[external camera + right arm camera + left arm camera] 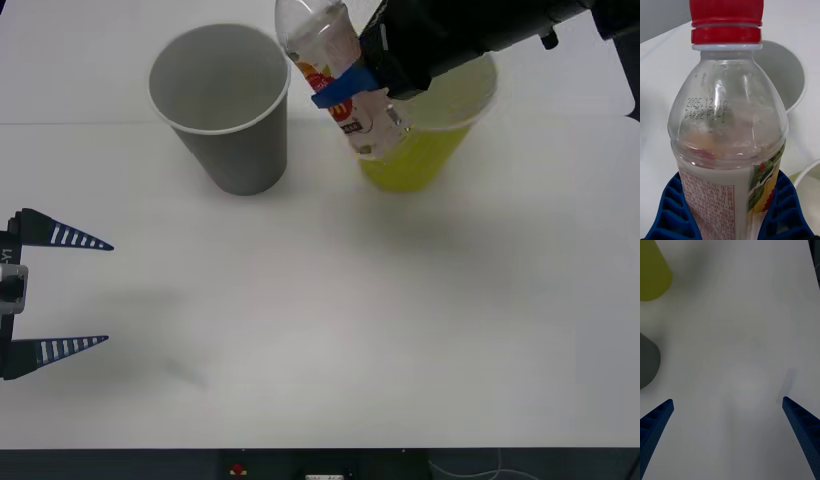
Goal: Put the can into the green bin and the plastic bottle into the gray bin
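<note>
My right claw (pixel 372 82) is clamped on the plastic bottle (pixel 335 75), its blue fingers (pixel 672 210) pressed against both sides of the label. I hold the bottle in the air, tilted, between the gray bin (pixel 222 105) and the green bin (pixel 425 130), its lower end over the green bin's near rim and its upper part leaning toward the gray bin. In my right wrist view the red cap (pixel 726 22) points up past the gray bin's open mouth (pixel 784 75). Both bins stand upright on the white bench (pixel 330 320), near each other. My left claw (pixel 70 292) hangs spread wide and empty over the bench, well apart from the gray bin, on the side away from the green one.
</note>
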